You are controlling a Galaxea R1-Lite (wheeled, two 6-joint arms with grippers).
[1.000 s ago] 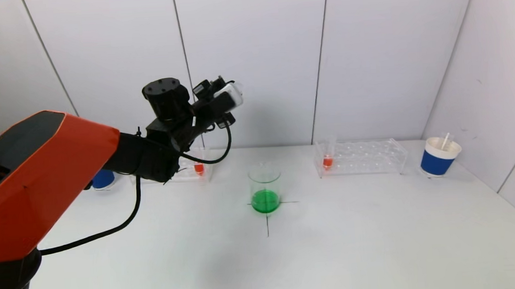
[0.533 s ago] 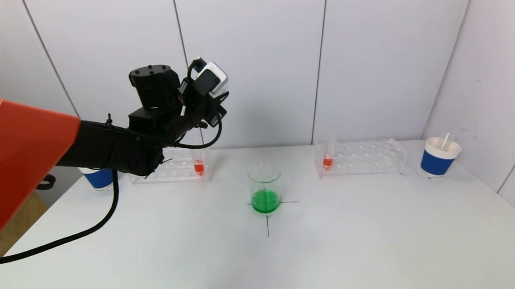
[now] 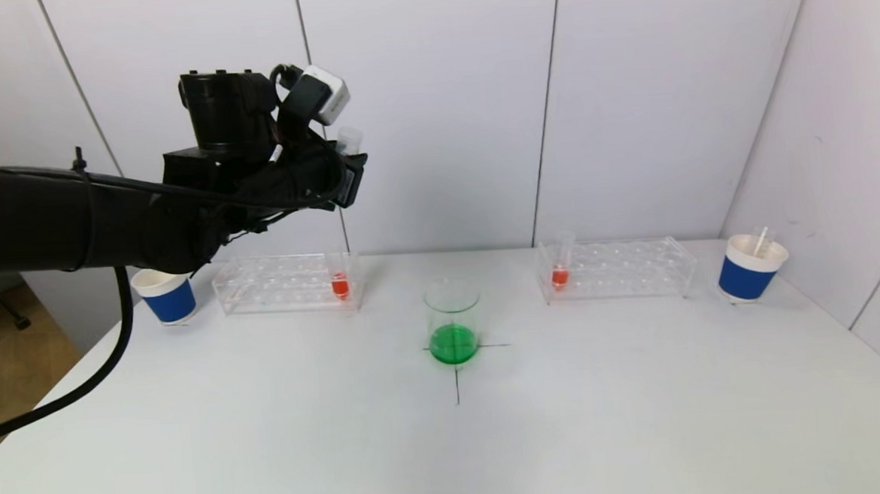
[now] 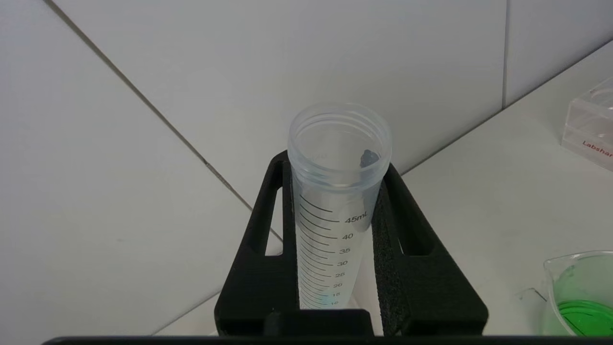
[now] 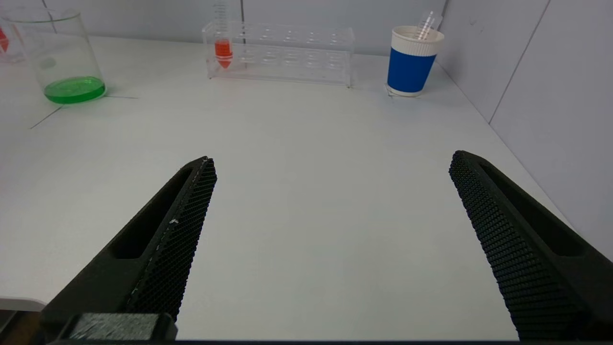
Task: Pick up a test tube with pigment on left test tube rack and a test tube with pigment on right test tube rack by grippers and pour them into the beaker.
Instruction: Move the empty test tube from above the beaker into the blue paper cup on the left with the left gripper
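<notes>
I see a clear graduated test tube (image 4: 338, 191), nearly empty and open-mouthed, clamped by my left gripper (image 4: 335, 211) high above the left rack (image 3: 285, 284). The beaker (image 3: 453, 321) holds green liquid. My right gripper (image 5: 330, 215) is held well above the table with fingers wide apart.

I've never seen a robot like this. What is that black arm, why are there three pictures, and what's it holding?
It's a robot with two arms. One camera on its head sees the whole white table; the others ride on its wrists. The left gripper is shut on a clear test tube, lifted high above the left test tube rack. The right gripper waits open, well above the table. In the middle stands a beaker with green liquid. Each rack, including the right test tube rack, holds an orange tube. A blue cup stands at each end.
</notes>
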